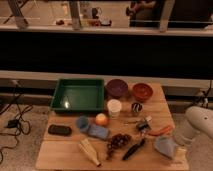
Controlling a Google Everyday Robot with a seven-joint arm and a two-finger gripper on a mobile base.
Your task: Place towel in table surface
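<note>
The white arm (199,125) enters from four o'clock, bent downward; its gripper (178,152) sits low at five o'clock, near the view's bottom edge.

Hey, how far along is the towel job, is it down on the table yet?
Nearly done, it seems: the towel sits at the table's front right corner, apparently resting on the wood near the carrot. In hand: the gripper is right at the towel's edge; whether it grips the towel can't be told. Left: release if needed and draw the arm away.
</note>
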